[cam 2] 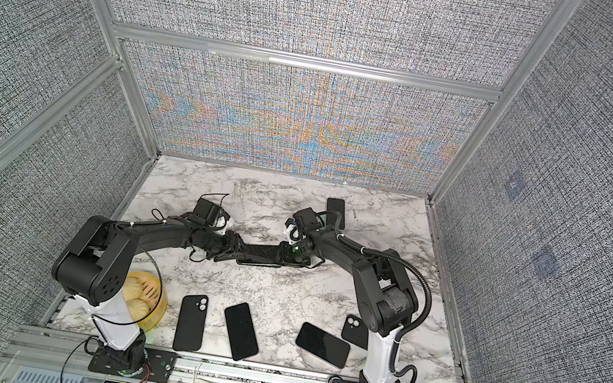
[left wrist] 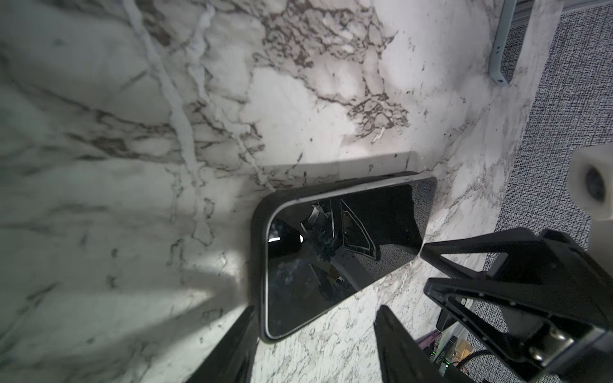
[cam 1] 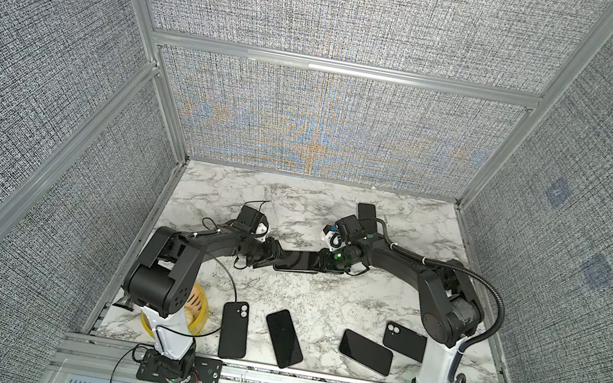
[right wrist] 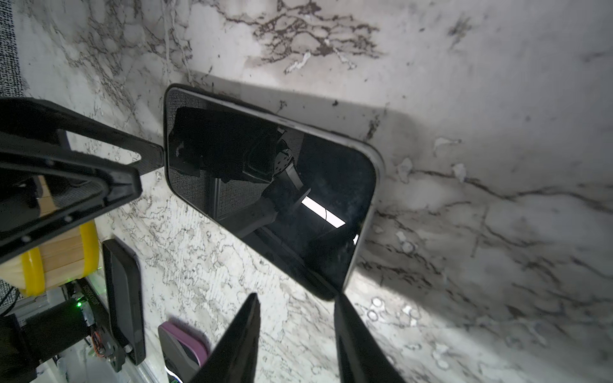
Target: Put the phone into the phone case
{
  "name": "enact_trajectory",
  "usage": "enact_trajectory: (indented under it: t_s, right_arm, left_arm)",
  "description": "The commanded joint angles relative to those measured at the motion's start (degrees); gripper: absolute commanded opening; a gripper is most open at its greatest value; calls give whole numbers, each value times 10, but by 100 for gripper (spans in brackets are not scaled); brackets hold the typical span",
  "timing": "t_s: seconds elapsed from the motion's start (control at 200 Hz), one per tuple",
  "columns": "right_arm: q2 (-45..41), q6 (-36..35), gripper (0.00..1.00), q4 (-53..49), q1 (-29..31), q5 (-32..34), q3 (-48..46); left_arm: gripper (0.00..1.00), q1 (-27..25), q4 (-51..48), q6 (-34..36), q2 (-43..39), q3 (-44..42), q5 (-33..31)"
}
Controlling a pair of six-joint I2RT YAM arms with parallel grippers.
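The phone lies screen up at the middle of the marble table, between my two grippers. In the left wrist view its dark glass has a silver frame, with the black phone case wrapped round the near end. I cannot tell how deep it sits at the far end. My left gripper is open, one finger beside the case's corner. My right gripper is open at the other end of the phone, one fingertip against its corner.
Along the front edge lie a black case with camera holes, two bare phones and another case. A dark phone-sized slab lies at the back. A yellow basket stands by the left arm's base.
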Motion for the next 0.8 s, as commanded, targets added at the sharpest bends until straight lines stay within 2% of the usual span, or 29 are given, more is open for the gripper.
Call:
enact_trajectory:
  t_s: [0.0, 0.235, 0.795]
  right_arm:
    - [6, 5, 38, 24, 2, -2, 1]
    - [9, 4, 31, 21, 3, -1, -3]
    - [5, 4, 22, 9, 7, 5, -3]
  left_arm:
    - [57, 1, -36, 27, 15, 23, -4]
    - [54, 1, -46, 36, 16, 30, -4]
    - [49, 0, -24, 26, 19, 17, -1]
